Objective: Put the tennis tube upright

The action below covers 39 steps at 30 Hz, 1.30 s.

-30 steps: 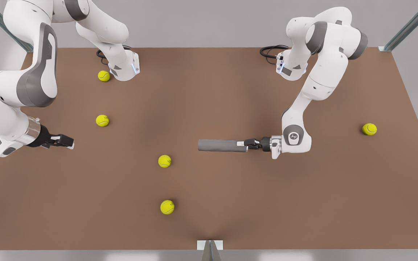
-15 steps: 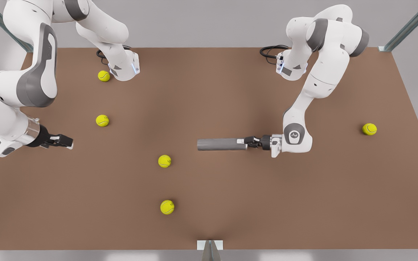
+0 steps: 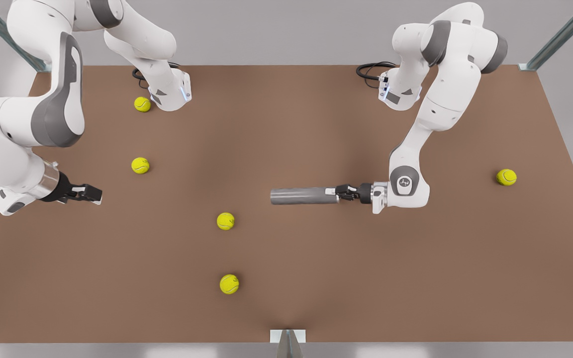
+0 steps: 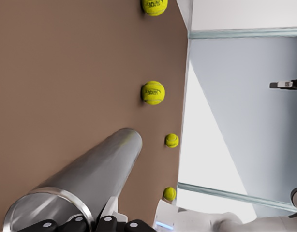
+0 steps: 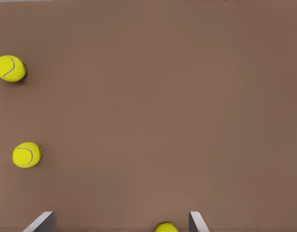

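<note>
Gripping one end of the tennis tube (image 3: 304, 196), the left gripper (image 3: 340, 193) sits near the middle of the tabletop (image 3: 286, 124), toward the front view's right, its fingers closed on the tube's rim. The tube lies horizontal, running straight out from the gripper toward the front view's left, low over the brown surface; whether it touches the tabletop cannot be told. In the left wrist view the tennis tube (image 4: 85, 186) is a grey metallic cylinder with a pale ring at the held end, the dark gripper (image 4: 85, 224) fingers clamped across that end. Faint dark print marks the nearest tennis ball (image 4: 153, 92) in that view, but it cannot be read. A small round logo sits on the left arm's wrist joint (image 3: 404, 182), also unreadable. The right gripper (image 3: 87, 192) waits at the front view's left edge of the tabletop, well apart from the tube; the right wrist view shows its two pale fingertips (image 5: 39, 222) set wide apart with nothing between them. Yellow-green tennis balls lie scattered: one (image 3: 225, 221) near the tube's free end, one (image 3: 229, 284) toward the front edge, one (image 3: 140, 165) near the right gripper, one (image 3: 142, 104) beside an arm base, and one (image 3: 506, 177) far off at the front view's right.
</note>
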Each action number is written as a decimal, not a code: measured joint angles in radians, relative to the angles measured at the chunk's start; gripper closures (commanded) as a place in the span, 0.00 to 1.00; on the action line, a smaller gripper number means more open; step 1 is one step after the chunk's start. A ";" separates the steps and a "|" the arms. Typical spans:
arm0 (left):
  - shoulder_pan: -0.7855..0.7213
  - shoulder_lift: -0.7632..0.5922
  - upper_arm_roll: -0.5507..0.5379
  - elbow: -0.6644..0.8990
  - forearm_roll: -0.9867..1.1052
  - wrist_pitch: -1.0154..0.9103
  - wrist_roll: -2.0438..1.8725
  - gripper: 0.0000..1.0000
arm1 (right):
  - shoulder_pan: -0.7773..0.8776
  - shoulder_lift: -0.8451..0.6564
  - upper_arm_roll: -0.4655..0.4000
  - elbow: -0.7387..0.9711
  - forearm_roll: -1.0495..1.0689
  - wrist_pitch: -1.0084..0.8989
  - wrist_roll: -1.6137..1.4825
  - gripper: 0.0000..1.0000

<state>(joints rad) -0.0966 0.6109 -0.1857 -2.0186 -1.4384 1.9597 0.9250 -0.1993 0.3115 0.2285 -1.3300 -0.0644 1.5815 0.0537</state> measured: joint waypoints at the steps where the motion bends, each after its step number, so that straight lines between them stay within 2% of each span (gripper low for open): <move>1: 0.000 -0.002 0.000 -0.002 0.002 -0.001 -0.001 0.79 | 0.001 0.000 0.000 0.000 0.000 0.000 0.000 0.00; 14: 0.003 -0.061 0.012 0.001 0.097 -0.002 -0.063 0.79 | 0.003 0.000 0.000 0.000 0.000 0.000 0.001 0.00; 31: 0.006 -0.206 0.128 0.001 0.308 -0.003 -0.118 0.79 | 0.003 0.001 0.000 0.000 0.000 0.000 0.002 0.00; 38: 0.009 -0.291 0.144 0.005 0.404 -0.002 -0.185 0.79 | 0.003 0.000 0.000 0.000 0.001 0.000 0.001 0.00; 39: 0.014 -0.300 0.173 0.008 0.423 0.001 -0.189 0.79 | 0.003 0.000 0.000 0.000 0.000 0.000 0.001 0.00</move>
<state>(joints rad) -0.0824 0.3107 -0.0131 -2.0103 -1.0151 1.9609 0.7361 -0.1963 0.3119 0.2285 -1.3300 -0.0643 1.5815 0.0546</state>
